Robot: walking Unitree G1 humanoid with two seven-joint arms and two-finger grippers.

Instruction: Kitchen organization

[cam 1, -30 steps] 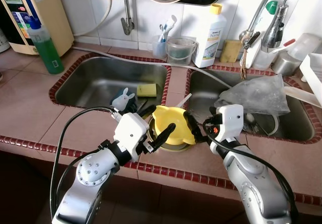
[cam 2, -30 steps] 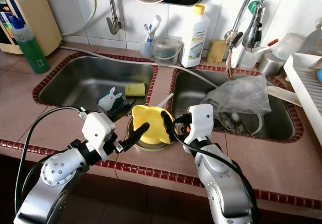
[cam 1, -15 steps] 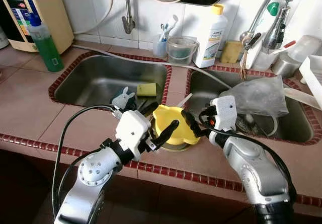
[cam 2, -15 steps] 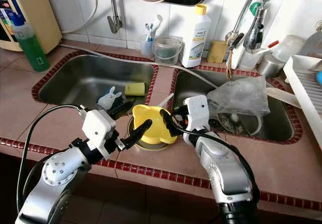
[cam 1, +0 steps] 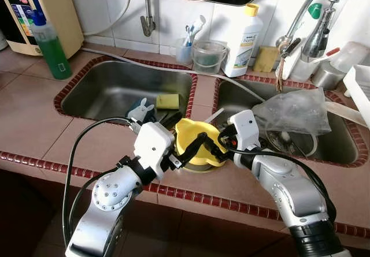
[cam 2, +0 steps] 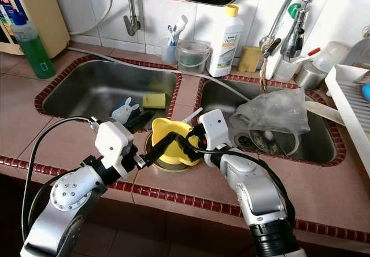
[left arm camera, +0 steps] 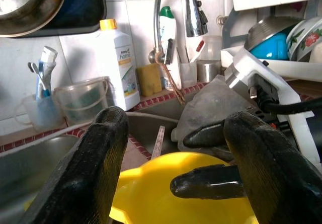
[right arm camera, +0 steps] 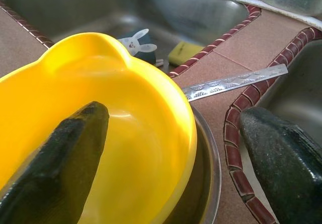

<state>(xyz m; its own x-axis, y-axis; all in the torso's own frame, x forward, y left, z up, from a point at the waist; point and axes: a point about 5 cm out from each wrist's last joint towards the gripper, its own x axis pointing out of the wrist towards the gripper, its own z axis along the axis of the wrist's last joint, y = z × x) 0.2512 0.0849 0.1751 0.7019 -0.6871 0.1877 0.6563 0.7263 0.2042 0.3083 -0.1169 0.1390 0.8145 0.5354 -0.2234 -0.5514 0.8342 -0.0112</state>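
Sitting in a steel bowl on the table's strip between the two sinks, the yellow bowl has both grippers' fingers spread astride its rim: left gripper, right gripper. Opposed closing could make the fingers collide, tipping the bowl into a sink.

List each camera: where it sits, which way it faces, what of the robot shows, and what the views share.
Left eye view: on the head, looking forward and down at the sinks; both silver arms, left gripper and right gripper show.
Right eye view: same head, same scene, set slightly to the side.
Left wrist view: along the left gripper's fingers, facing the faucet and tiled wall; the right gripper's fingers show too.
Right wrist view: along the right gripper's fingers, facing the left sink.
Shared: the yellow bowl appears in all four.
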